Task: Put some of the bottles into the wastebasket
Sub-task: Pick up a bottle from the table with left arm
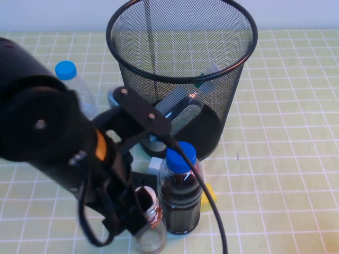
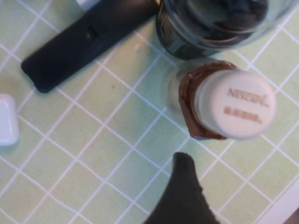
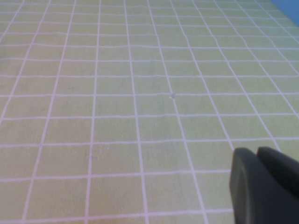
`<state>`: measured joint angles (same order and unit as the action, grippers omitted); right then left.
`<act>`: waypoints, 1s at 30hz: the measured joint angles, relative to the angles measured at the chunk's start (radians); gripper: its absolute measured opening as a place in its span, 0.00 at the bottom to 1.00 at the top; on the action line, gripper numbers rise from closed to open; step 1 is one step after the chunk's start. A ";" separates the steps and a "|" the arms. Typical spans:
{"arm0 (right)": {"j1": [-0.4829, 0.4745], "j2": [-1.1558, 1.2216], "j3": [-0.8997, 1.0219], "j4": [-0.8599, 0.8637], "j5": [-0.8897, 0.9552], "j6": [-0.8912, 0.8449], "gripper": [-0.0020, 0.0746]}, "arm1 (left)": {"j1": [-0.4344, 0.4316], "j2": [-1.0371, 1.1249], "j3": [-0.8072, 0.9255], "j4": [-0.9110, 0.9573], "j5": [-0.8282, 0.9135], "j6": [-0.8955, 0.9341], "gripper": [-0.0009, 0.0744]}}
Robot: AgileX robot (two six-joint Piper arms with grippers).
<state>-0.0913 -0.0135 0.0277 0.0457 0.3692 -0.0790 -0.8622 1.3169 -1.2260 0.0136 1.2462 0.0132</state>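
Note:
The wastebasket (image 1: pixel 180 69) stands at the back centre, and a clear bottle (image 1: pixel 183 106) with a white label lies tilted inside it. The short bottle (image 1: pixel 151 214) with the brown-orange neck wrap stands upright at the near edge; its white cap (image 2: pixel 236 105) shows in the left wrist view. My left gripper (image 1: pixel 135 209) hovers right beside this bottle, open and holding nothing. Only one finger (image 2: pixel 183 191) shows, just short of the bottle. My right gripper (image 3: pixel 256 153) is shut and empty over bare table, out of the high view.
A blue-capped bottle of dark liquid (image 1: pixel 180 196) stands touching-close beside the short bottle. A slim blue-capped bottle (image 1: pixel 71 84) stands at the left behind my arm. A flat black object (image 2: pixel 88 39), a small white case (image 2: pixel 7 119) and a yellow item (image 1: pixel 208 193) lie nearby.

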 joint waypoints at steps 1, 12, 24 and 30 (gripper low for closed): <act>0.000 0.000 0.000 0.000 0.000 0.000 0.02 | 0.000 0.018 0.000 0.000 -0.002 -0.008 0.65; 0.000 0.000 0.000 0.000 0.000 0.000 0.02 | 0.000 0.073 0.000 -0.014 -0.104 -0.059 0.66; 0.000 0.000 0.000 0.000 0.000 0.000 0.02 | 0.000 0.115 0.000 -0.019 -0.115 -0.062 0.63; 0.000 0.000 0.000 0.000 0.000 0.000 0.02 | 0.000 0.115 0.000 -0.021 -0.115 -0.064 0.38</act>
<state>-0.0913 -0.0135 0.0277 0.0457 0.3692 -0.0790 -0.8622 1.4314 -1.2260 -0.0071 1.1308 -0.0511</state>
